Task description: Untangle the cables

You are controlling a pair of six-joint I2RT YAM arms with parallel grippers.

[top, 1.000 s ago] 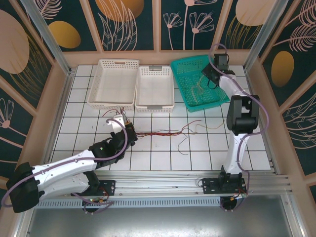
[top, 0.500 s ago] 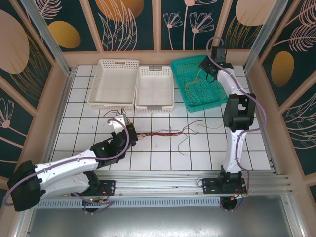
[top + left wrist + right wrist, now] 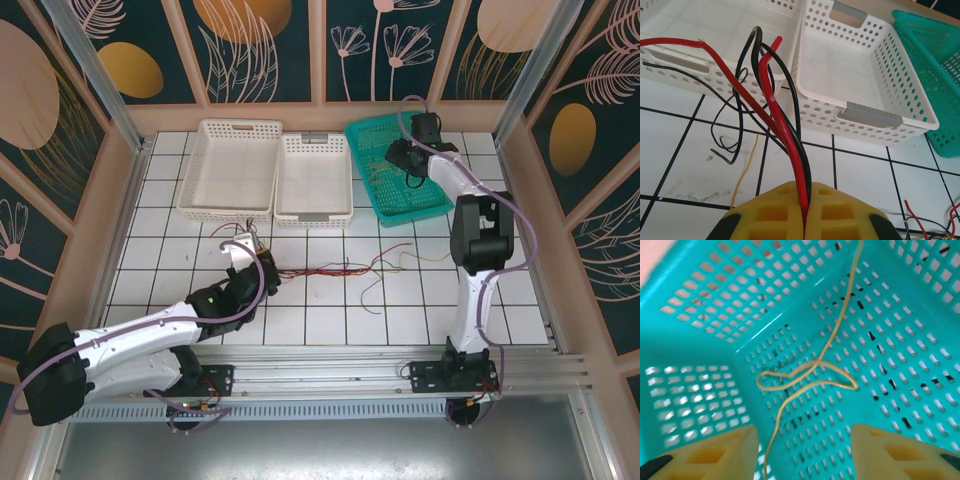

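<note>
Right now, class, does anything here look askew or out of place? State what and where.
The green basket sits skewed to the tile grid, unlike the two squared white baskets. A yellow wire lies loosely looped inside it, and red and black wires sprawl tangled across the middle tiles.

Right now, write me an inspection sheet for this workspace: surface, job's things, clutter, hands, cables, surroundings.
Surface: white tiled table with dark grid lines.
Job's things: red and black wires stand up from the left hand; loose wires are strewn on the tiles; a yellow wire lies curled in the teal basket.
Clutter: larger white basket and smaller white basket, side by side at the back.
Hands: left hand shut on the red and black wires; right hand open over the teal basket, holding nothing.
Cables: lilac cables run along the arms.
Surroundings: patterned panels; metal rail at the near edge.
</note>
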